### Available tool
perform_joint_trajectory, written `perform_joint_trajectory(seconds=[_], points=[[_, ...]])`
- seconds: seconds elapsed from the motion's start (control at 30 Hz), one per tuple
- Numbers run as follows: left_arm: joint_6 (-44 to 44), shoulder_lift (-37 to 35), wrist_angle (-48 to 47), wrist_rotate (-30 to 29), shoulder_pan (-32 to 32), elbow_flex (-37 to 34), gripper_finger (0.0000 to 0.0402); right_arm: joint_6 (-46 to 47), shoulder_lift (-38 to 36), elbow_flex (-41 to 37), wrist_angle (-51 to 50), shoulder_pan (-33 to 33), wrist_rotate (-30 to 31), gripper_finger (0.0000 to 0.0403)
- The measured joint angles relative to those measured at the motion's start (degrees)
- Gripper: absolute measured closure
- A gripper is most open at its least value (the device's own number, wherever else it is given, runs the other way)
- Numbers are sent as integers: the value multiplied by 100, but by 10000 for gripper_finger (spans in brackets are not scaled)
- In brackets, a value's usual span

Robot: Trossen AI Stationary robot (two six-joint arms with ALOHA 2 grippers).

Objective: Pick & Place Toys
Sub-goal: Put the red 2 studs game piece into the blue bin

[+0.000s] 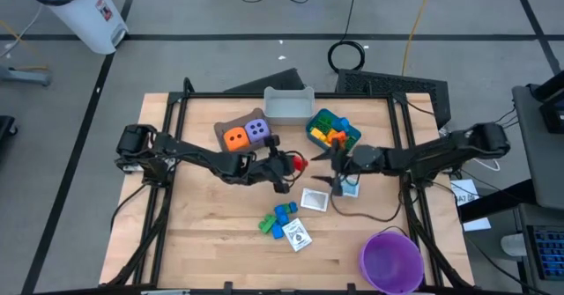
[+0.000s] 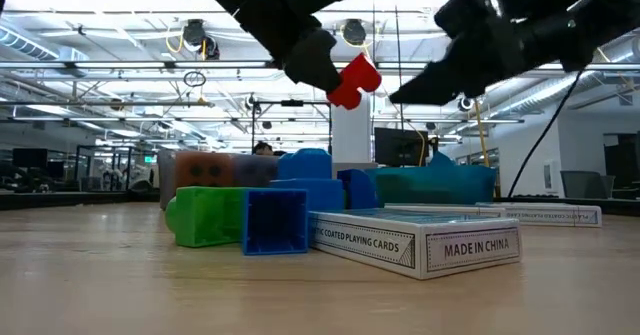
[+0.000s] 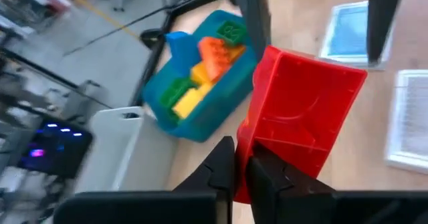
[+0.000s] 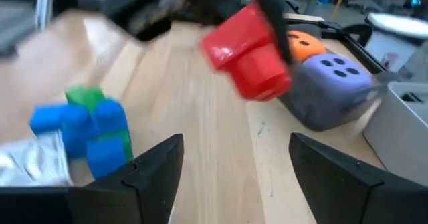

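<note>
My left gripper is shut on a red brick above the middle of the table. My right gripper stands open just right of it, its fingers facing the brick with nothing between them. An orange die and a purple die sit in the brown bin. Blue and green bricks lie on the table nearer the front, beside white cards. My left gripper pinches one edge of the red brick between its two fingers. The fingers come from the table's left, slanting a little downward. The brick hangs tilted beyond the fingertips, lifted clear of the table.
A blue bin holding several bricks stands at the back right, with a grey bin behind the dice. A purple bowl sits at the front right corner. A card box lies near the front.
</note>
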Motion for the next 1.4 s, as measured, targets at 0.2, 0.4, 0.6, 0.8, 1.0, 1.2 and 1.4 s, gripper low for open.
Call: perform_joint_trajectory(seconds=[0.2, 0.4, 0.6, 0.8, 1.0, 1.2, 1.4], points=[[-481, 2, -40, 684, 58, 0, 389, -1291, 836, 33, 1083, 448, 1032, 109], [-795, 2, -79, 836, 65, 0, 374, -1445, 1146, 269, 1203, 587, 1389, 86], [-1028, 2, -61, 1201, 136, 0, 389, -1169, 1478, 579, 1354, 590, 1311, 89], [-1093, 5, -107, 1263, 125, 0, 376, -1169, 1585, 639, 1593, 613, 1299, 103], [-1089, 7, -86, 1277, 125, 2, 380, -1014, 1582, 638, 1681, 611, 1297, 138], [-1090, 9, -92, 1283, 125, 2, 384, -874, 1581, 638, 1719, 610, 974, 198], [-1270, 9, -77, 1307, 123, 2, 342, -861, 1562, 638, 1711, 611, 848, 272]])
